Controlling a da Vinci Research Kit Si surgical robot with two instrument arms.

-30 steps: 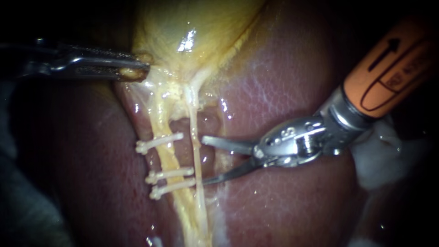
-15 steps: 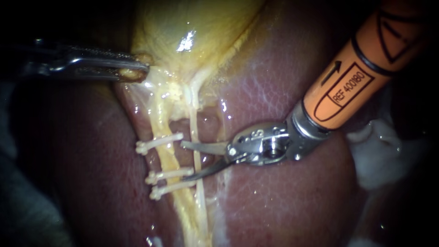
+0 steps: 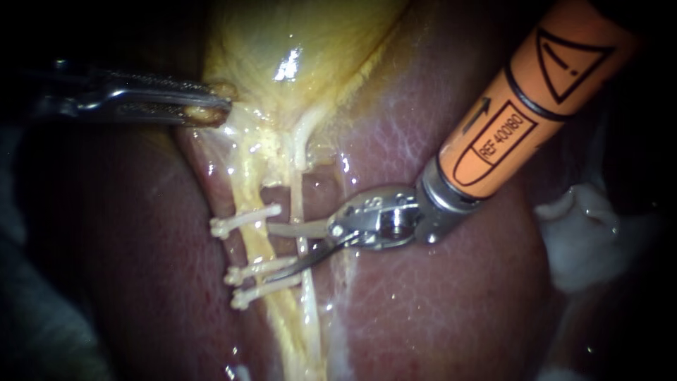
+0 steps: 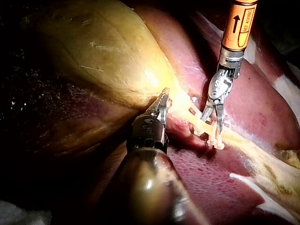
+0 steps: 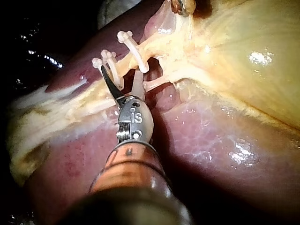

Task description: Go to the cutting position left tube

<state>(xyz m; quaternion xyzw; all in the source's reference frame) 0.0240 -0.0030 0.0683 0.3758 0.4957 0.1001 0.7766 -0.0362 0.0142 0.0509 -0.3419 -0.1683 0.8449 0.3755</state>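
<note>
**Endoscope view: right instrument (image 3: 275, 252) set open-bladed at the clipped left tube (image 3: 255, 243)**

The right instrument is seen entering from the upper right. Its orange-sleeved shaft slants down to a silver wrist bent toward the view's left, so that two slim, curved metal blades lie almost level over the dark red, glistening liver (image 3: 437, 310). The left instrument (image 3: 215, 104), slender and silver-grey with long toothed jaws, is laid in level from the left edge, well above the clips.

The left tube is shown as a thick, waxy yellow cord running down from the neck of the pale yellow gallbladder (image 3: 296, 42). It is crossed by an upper white plastic clip (image 3: 243, 220) and by two lower clips (image 3: 259, 270) set close together, and a bare stretch of tube is left between them. Just beside it, on its right, lies a thin pale tube (image 3: 297, 201).

The right instrument's blades are held moderately apart and nothing is gripped. The thin pale tube is straddled by them. Their tips are placed at the bare stretch of the left tube, the upper tip just below the upper clip and the lower tip beside the lower clips. Whether the left tube itself is touched cannot be told. The left instrument's jaws are closed on a yellowish fold at the gallbladder's neck.
</note>
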